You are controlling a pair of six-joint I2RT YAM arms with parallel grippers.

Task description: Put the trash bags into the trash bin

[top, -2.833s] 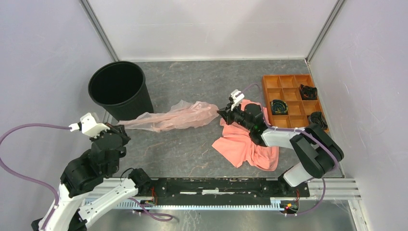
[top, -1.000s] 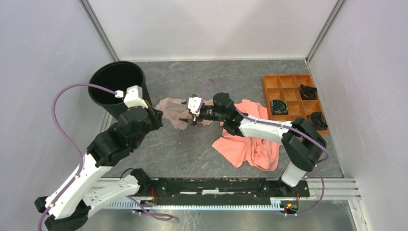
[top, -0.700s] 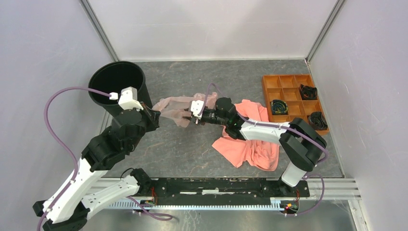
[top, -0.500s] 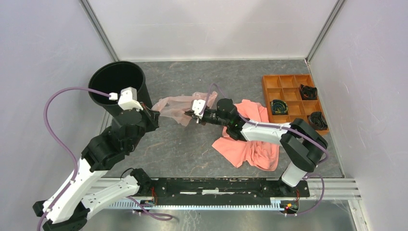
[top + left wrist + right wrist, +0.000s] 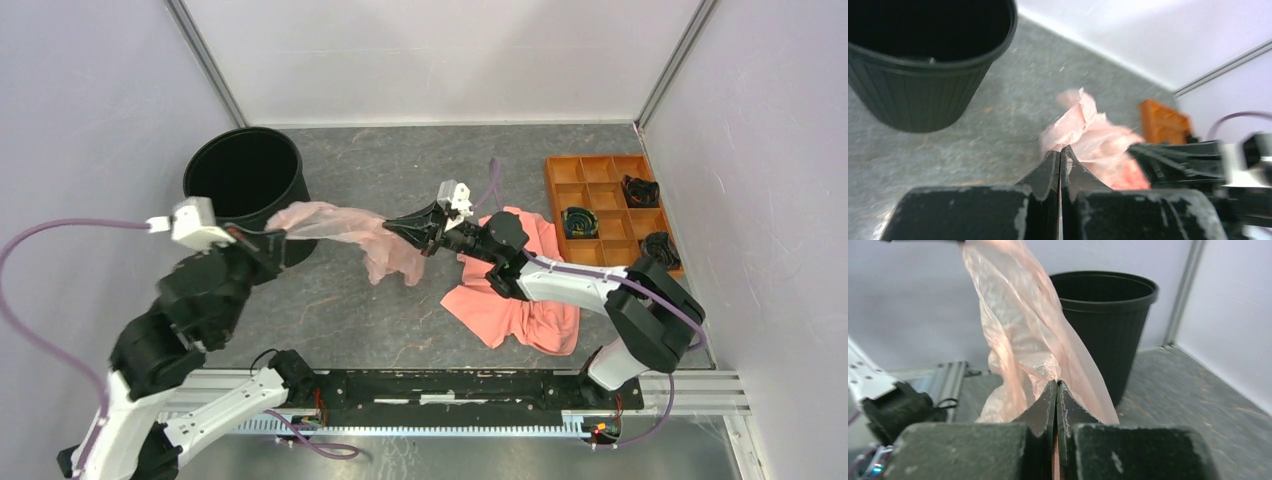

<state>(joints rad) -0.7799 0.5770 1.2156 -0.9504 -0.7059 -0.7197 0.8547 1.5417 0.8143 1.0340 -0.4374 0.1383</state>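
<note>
The pale pink trash bag [image 5: 345, 228] hangs stretched between my two grippers above the table, its loose right end hanging down by the right gripper. My left gripper [image 5: 275, 236] is shut on its left end, just in front of the black trash bin [image 5: 243, 180]. My right gripper [image 5: 392, 226] is shut on the bag's right part. In the left wrist view the bag [image 5: 1088, 132] bunches at the closed fingertips [image 5: 1060, 150], with the bin [image 5: 923, 60] at upper left. In the right wrist view the bag [image 5: 1023, 335] rises from the closed gripper [image 5: 1056, 384] in front of the bin [image 5: 1108, 315].
A coral-orange cloth [image 5: 515, 295] lies crumpled under the right arm. An orange compartment tray [image 5: 610, 205] holding black items sits at the right wall. Pale walls enclose the table on three sides.
The right gripper closed on the bag and lifted it. The left arm swung back to the left, pulling the bag taut off the table.
</note>
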